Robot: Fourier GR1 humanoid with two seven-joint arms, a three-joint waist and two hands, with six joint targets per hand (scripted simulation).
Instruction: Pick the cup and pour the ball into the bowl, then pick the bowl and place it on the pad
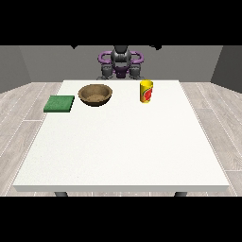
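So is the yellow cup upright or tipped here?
Upright. The yellow cup stands on its base on the table, rim upward, right of the bowl.

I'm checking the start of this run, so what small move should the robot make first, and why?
Probably reach the arm at the view's right toward the yellow cup. The cup stands upright and untouched on the white table, right of the brown bowl; the green pad lies left, and no hand is over the table.

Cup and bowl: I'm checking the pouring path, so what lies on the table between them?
Nothing: in the front view only bare white table separates the yellow cup from the brown bowl.
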